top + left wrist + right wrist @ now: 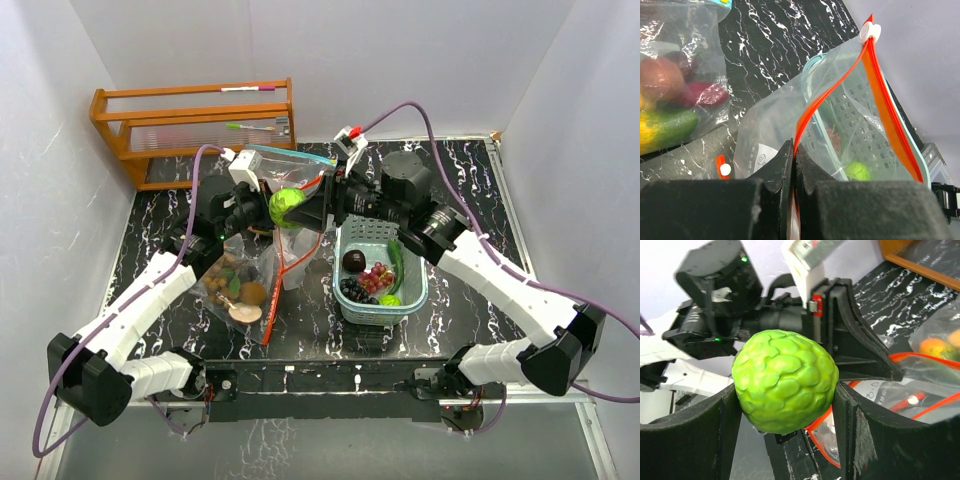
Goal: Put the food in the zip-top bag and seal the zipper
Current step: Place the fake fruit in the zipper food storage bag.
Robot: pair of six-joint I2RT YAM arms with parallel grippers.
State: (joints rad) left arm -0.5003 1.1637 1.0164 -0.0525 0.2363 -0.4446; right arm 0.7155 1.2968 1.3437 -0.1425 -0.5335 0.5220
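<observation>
My right gripper (290,207) is shut on a bumpy lime-green toy fruit (286,205), held in the air just over the mouth of the zip-top bag; the fruit fills the right wrist view (785,380) between my fingers (847,425). My left gripper (262,212) is shut on the orange zipper rim (802,120) of the clear zip-top bag (292,255), holding it up and open; a white slider (870,31) sits at the rim's far end. More toy food, dark red, grapes and green (370,278), lies in the teal basket (412,262).
A second clear bag (238,285) with brown nuts and other food lies on the table left of the held bag, and another bag is in the left wrist view (675,95). A wooden rack (195,125) stands at the back left. White walls enclose the black marbled table (470,200).
</observation>
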